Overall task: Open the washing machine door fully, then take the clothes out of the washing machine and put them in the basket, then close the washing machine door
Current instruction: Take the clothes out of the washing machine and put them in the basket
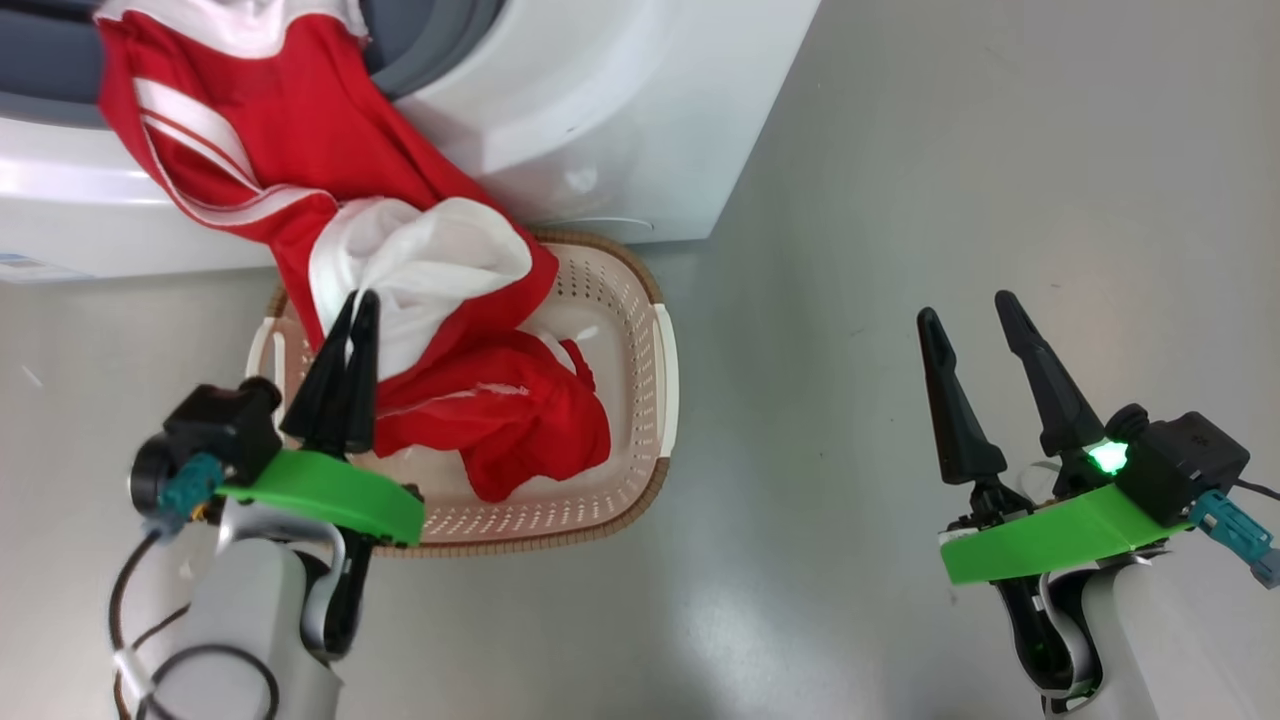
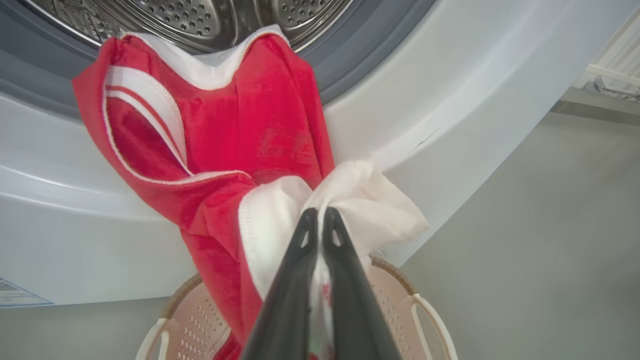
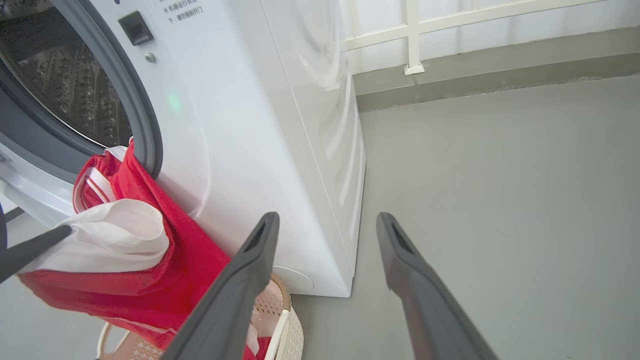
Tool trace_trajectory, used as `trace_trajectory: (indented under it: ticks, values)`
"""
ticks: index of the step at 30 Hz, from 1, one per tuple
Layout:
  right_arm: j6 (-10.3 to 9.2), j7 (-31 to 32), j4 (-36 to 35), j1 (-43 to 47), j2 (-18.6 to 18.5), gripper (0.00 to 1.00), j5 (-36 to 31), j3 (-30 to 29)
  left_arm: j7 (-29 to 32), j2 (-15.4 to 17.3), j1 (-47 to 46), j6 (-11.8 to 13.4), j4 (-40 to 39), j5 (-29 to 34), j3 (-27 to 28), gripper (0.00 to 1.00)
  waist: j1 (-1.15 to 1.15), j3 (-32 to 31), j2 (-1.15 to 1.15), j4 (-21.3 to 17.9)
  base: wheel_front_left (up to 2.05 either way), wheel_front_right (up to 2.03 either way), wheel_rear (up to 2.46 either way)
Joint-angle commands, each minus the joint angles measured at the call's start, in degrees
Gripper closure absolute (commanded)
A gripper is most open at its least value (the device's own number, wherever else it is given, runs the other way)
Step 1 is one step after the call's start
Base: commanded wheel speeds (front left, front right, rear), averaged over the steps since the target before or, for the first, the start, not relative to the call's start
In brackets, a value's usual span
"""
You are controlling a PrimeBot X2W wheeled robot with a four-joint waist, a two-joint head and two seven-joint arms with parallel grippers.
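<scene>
Left gripper (image 2: 318,214) pinches the clothes (image 2: 225,130) — hanging into the basket (image 1: 625,300).

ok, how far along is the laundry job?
Done: washing machine stands open. In hand: left gripper shut on the clothes, which trail from the drum lip down into the basket. Left: pull the rest clear, release, close the door. Right gripper is open, empty.

head looks down on basket (image 1: 628,322); both wrists close, facing washing machine (image 2: 450,100); all share clothes (image 1: 330,130).
</scene>
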Motion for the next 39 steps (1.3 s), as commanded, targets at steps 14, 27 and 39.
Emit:
trace_trajectory:
  ticks: [14, 27, 39]
  values:
    - [0.28, -0.4, -1.9, -2.5, 0.0, 0.00, 0.8, 2.3, -0.2, 3.2, -11.8, -0.3, 19.7, 3.9, 0.7, 1.00, 0.00, 5.0, 0.00, -1.4, 0.00, 0.00, 0.00]
    - [0.28, -0.4, -2.2, -3.5, 0.0, 0.00, 0.7, 2.1, -0.2, 4.8, -19.3, -0.3, 29.9, 3.6, -0.2, 0.36, 0.00, 7.0, 0.00, -1.9, 0.00, 0.00, 0.00]
    - [0.28, -0.4, -1.9, -3.6, 0.0, 0.00, 0.3, 1.5, -0.2, 5.1, -17.8, -0.3, 25.8, 1.4, -0.2, 0.00, 0.00, 6.3, 0.00, -0.7, 0.00, 0.00, 0.00]
